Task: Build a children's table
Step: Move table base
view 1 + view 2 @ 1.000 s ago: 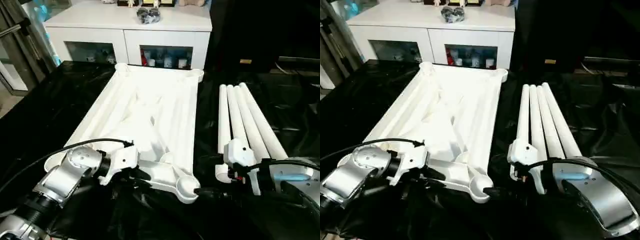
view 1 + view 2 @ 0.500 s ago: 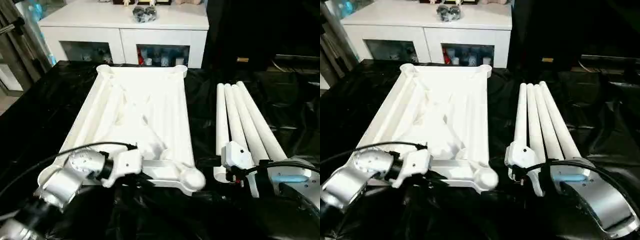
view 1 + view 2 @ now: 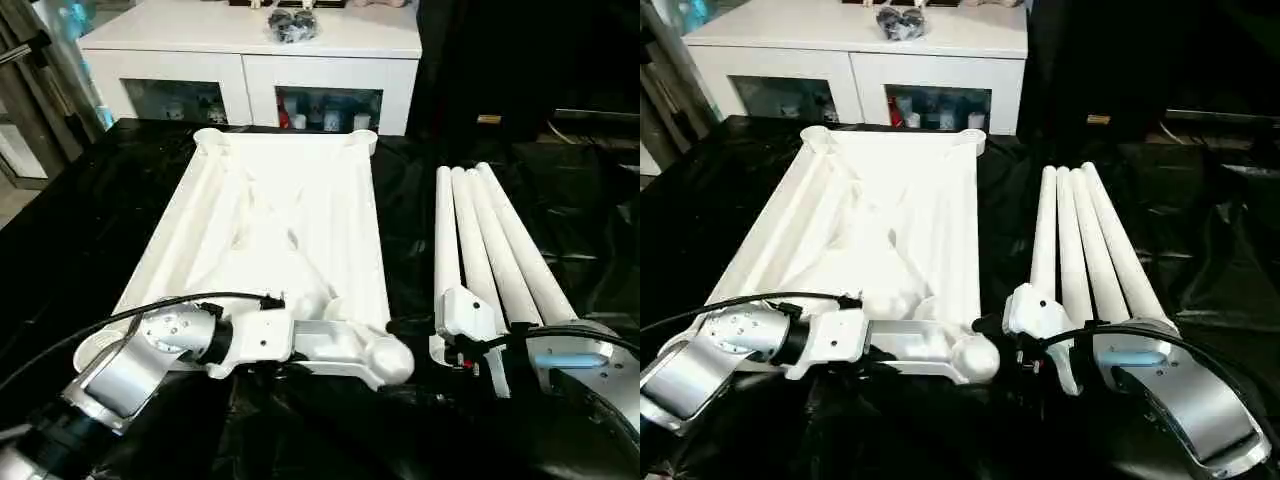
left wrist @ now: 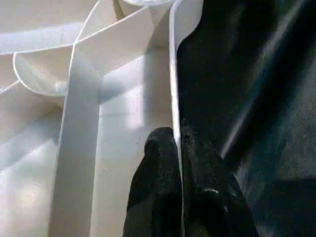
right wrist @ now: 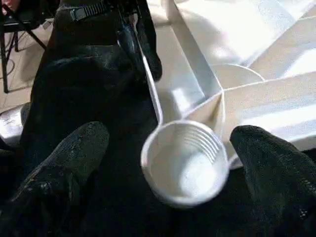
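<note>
Left gripper [image 4: 178, 148] clamped on tabletop [image 3: 290, 215] near rim; right gripper [image 5: 168, 163] wide open around near-right socket [image 5: 185, 160].

The white tabletop [image 3: 285, 230] is lying upside down, ribbed underside facing up, stretching from about 7 o'clock up toward 12. Round sockets are sitting at its corners, and the near right one [image 5: 185, 163] is showing threaded rings inside. The four white legs [image 3: 490, 245] are lying side by side at 3 o'clock, fanning apart slightly at the near ends.
</note>
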